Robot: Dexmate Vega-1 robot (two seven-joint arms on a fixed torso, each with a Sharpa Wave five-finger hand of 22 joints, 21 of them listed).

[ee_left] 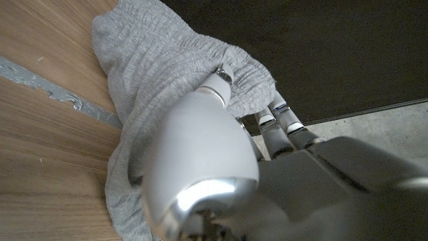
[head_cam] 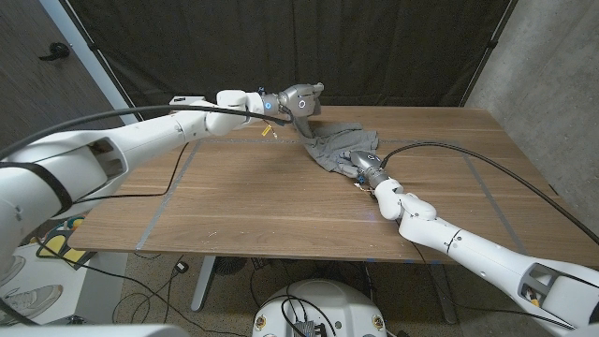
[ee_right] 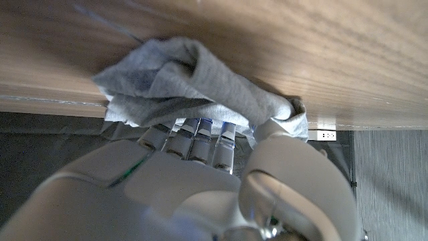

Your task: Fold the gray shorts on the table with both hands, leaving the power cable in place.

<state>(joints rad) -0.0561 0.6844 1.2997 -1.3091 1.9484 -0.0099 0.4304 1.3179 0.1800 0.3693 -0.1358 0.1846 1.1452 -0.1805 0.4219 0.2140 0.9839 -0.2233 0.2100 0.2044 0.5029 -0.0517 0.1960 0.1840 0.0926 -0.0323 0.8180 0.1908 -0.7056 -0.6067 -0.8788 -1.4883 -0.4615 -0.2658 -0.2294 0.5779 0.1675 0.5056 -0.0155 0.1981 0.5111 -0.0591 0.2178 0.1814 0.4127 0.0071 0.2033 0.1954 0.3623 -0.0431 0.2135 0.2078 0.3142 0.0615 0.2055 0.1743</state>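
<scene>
Apparently both hands (head_cam: 301, 101) (head_cam: 363, 167) grip gray shorts (head_cam: 339, 148) on wooden table (head_cam: 281, 201).

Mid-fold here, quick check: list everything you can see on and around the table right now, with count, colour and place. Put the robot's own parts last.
gray shorts: one, gray, bunched at the table's far middle, held by both hands.
power cable: one, black, curving over the table's right half from beside the shorts toward the right edge.
table: one, brown wood with pale tape lines.
backdrop curtain: one, black, behind the table.
left hand: one, silver-gray, at the far edge, gripping the shorts' far end, raised off the table.
right hand: one, silver-gray, at the shorts' near right side, fingers tucked into the fabric.
</scene>
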